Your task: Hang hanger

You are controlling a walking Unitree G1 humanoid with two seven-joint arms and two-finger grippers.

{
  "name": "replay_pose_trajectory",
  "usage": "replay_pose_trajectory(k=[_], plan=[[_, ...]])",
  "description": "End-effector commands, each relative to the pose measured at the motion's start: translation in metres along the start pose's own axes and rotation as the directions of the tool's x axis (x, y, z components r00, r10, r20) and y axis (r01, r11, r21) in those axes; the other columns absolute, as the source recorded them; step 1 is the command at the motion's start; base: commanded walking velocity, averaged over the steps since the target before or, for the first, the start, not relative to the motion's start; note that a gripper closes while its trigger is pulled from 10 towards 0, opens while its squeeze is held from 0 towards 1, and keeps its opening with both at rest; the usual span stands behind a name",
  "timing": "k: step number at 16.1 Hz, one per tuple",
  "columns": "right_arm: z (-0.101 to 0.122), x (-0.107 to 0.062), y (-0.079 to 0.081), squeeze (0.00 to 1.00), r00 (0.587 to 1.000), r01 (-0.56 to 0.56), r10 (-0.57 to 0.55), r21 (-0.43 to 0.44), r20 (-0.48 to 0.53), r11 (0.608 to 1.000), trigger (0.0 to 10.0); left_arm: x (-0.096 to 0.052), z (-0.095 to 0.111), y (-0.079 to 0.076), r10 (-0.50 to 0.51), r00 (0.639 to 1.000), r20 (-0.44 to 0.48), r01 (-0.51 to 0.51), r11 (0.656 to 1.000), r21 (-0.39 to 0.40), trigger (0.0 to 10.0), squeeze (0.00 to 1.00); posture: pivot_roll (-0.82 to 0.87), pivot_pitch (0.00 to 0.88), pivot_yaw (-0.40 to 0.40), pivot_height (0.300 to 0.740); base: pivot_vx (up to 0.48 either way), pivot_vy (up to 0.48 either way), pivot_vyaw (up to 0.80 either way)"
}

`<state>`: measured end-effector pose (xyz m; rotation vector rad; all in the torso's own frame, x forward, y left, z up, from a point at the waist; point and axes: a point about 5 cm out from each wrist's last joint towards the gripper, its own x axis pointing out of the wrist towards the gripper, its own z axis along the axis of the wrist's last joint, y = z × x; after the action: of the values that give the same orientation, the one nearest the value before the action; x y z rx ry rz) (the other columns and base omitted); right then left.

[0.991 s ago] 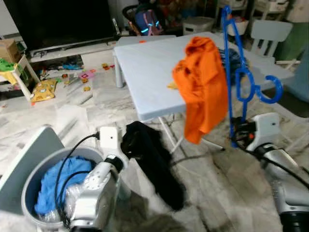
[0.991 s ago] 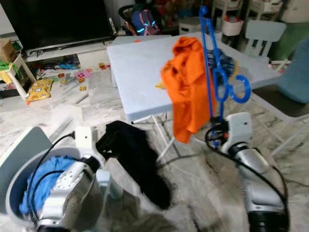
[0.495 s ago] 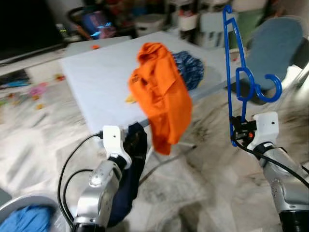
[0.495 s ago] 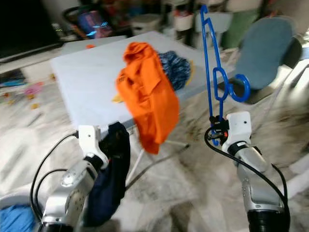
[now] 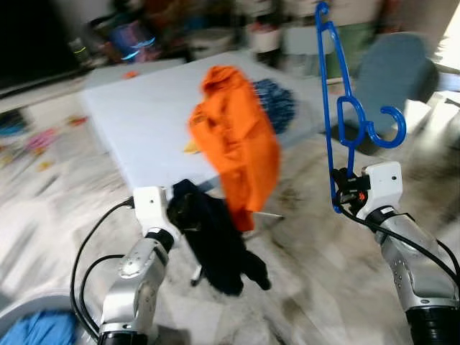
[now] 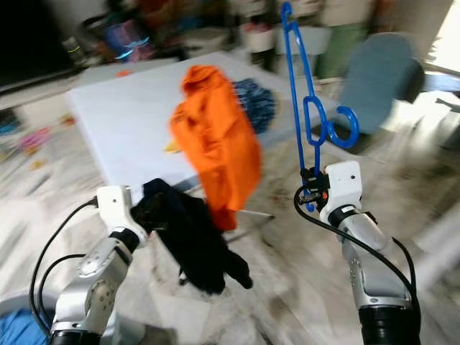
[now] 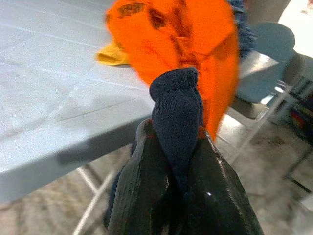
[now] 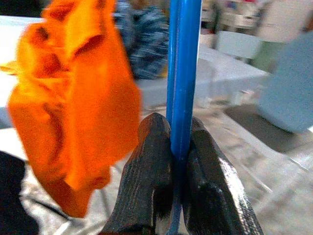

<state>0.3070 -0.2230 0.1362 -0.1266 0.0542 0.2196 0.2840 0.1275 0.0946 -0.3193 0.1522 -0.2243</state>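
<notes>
1. The right gripper [image 5: 347, 195] holds the blue hanger [image 5: 339, 108] upright, its jaws closed on the lower bar; in the right wrist view the two black fingers [image 8: 146, 176] pinch the blue rod between them.
2. The hanger stands tall above the gripper, hook [image 6: 338, 131] curling out to the robot's right at mid height, well clear of the table [image 5: 136, 122].
3. The left gripper [image 5: 176, 214] has its jaws closed on a dark garment [image 5: 215, 244], which hangs down beside the table edge toward the floor [image 5: 316, 273]. The left wrist view shows a navy fold [image 7: 177, 117] bulging up between the fingers.
4. An orange shirt [image 5: 237, 147] is draped over the table's near edge, with a blue patterned cloth [image 5: 277, 100] behind it. A grey-blue chair [image 5: 392, 72] sits beyond the hanger.
5. No rail or rod to hang on can be made out; the background is blurred.
6. Judgement: the hanger is in hand, but the hanging itself is not yet done. A place for the hook has to be found first.
7. To do it well: keep the grip firm low on the bar so the hanger does not swing, turn the hook's open side toward the rail, and come down onto it from above.
8. Risk: the long hanger could catch the orange shirt or the chair in turning.
</notes>
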Motion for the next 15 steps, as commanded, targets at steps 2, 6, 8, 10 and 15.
replay_pose_trajectory(k=[2, 6, 8, 10, 15], plan=[[0.0013, -0.0007, -0.0031, 0.0, 1.0, 0.006, -0.006, -0.006, -0.005, 1.0, 10.0, 0.0044, 0.0044, -0.0038, -0.008, 1.0, 0.012, 0.008, 1.0, -0.016, 10.0, 0.0, -0.23, 0.0, 0.032, 0.74, 0.0, 0.0, -0.8], [0.0024, -0.0009, -0.0042, 0.0, 1.0, 0.009, -0.009, -0.011, -0.003, 1.0, 10.0, 0.0065, 0.0047, -0.0045, -0.015, 1.0, 0.005, 0.015, 0.999, -0.042, 10.0, 0.0, -0.23, 0.0, 0.034, 0.74, 0.0, 0.0, -0.8], [0.0022, -0.001, -0.0041, 0.0, 1.0, 0.01, -0.01, -0.011, -0.003, 1.0, 10.0, 0.007, 0.0039, -0.0012, 0.004, 1.0, -0.008, -0.004, 1.0, -0.031, 10.0, 0.0, -0.23, 0.0, 0.036, 0.74, 0.0, 0.0, -0.8], [0.0018, -0.0012, -0.0037, 0.0, 1.0, 0.009, -0.009, -0.011, -0.004, 1.0, 10.0, 0.0074, 0.0046, -0.0006, -0.002, 1.0, -0.003, 0.002, 1.0, -0.025, 10.0, 0.0, -0.23, 0.0, 0.036, 0.74, 0.0, 0.0, -0.8], [0.0021, -0.0019, -0.0036, 0.0, 1.0, 0.012, -0.011, -0.011, 0.003, 1.0, 10.0, 0.0073, 0.0066, -0.0017, -0.034, 0.999, 0.015, 0.034, 0.999, -0.002, 10.0, 0.0, -0.23, 0.0, 0.04, 0.74, 0.077, 0.055, -0.32]])
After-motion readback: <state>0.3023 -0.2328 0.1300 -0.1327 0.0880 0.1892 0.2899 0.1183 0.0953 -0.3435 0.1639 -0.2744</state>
